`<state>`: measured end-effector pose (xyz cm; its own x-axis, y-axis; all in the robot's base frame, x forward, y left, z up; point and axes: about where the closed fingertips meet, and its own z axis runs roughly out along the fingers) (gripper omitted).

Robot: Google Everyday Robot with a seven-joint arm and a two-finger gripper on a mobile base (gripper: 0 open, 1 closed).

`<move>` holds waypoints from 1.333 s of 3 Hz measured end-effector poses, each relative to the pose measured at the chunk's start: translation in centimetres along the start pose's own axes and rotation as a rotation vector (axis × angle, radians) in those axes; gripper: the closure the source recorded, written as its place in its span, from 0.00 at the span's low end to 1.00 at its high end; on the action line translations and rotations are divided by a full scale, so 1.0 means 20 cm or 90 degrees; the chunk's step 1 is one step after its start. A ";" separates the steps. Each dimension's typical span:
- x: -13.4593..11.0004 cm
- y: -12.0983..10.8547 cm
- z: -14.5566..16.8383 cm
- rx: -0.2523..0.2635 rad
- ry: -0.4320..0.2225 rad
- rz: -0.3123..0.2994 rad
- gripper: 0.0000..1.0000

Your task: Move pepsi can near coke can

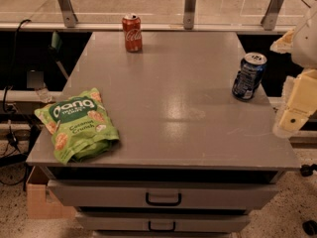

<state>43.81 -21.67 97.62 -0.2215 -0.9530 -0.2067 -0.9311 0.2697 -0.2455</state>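
Note:
The pepsi can [249,76], dark blue with a silver top, stands slightly tilted near the right edge of the grey table [173,108]. The coke can [132,32], red with white script, stands upright at the far edge, left of centre. The two cans are far apart. My gripper [296,108] is a pale yellowish shape at the right edge of the view, just right of and below the pepsi can, apart from it.
A green snack bag [78,124] lies at the table's front left corner, hanging slightly over the edge. Two drawers with black handles [163,199] sit under the tabletop. A glass railing with metal posts [188,6] runs behind the table.

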 end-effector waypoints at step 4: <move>0.28 -0.39 0.14 0.054 -0.138 0.119 0.00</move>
<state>50.65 -28.78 95.78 -0.3109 -0.8366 -0.4510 -0.8503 0.4568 -0.2614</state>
